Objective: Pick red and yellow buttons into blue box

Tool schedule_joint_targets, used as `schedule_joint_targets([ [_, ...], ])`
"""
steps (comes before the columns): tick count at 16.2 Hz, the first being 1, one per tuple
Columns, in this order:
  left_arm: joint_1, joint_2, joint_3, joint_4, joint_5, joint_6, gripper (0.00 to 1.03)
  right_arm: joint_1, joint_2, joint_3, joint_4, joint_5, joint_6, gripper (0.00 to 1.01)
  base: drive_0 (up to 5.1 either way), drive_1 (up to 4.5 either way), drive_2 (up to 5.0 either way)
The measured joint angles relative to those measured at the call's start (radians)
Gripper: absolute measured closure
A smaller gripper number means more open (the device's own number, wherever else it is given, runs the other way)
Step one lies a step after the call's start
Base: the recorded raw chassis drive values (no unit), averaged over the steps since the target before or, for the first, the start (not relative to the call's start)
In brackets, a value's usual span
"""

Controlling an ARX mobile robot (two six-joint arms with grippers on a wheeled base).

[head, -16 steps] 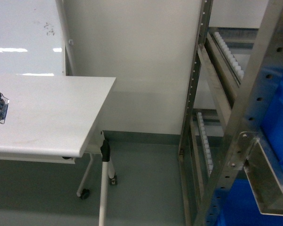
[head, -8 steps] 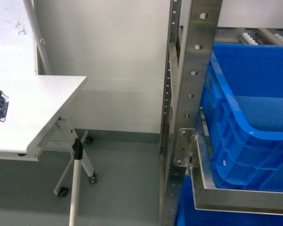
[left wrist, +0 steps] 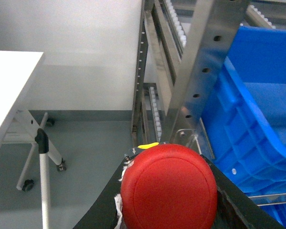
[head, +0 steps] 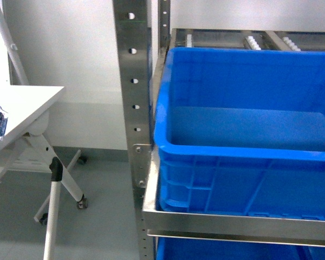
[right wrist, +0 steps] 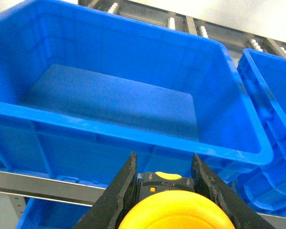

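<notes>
Holding both buttons short of the blue box (head: 244, 146), I see my left hand (left wrist: 169, 210) gripping the red button (left wrist: 168, 191), beside the rack upright (left wrist: 205, 71); my right hand (right wrist: 164, 183) grips the yellow button (right wrist: 174, 212) before the box rim. Swinging right risks clipping that upright, probably.

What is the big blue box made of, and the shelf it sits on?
The blue box looks like glossy molded plastic: even colour, ribbed outside, thick rounded rim. The shelf frame looks like bare brushed metal, probably steel or aluminium: grey sheen, punched holes, bolted bracket.

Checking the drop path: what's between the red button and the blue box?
In the left wrist view, a perforated steel rack post stands between the red button and the blue box.
</notes>
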Motion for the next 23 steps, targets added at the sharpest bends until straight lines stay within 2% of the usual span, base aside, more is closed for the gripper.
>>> schedule_joint_targets([
  [23,0.000,0.000,0.000,0.004,0.002,0.000,0.71,0.000,0.000,0.000,0.002,0.000,0.000,0.71,5.0,-2.30,-2.3],
])
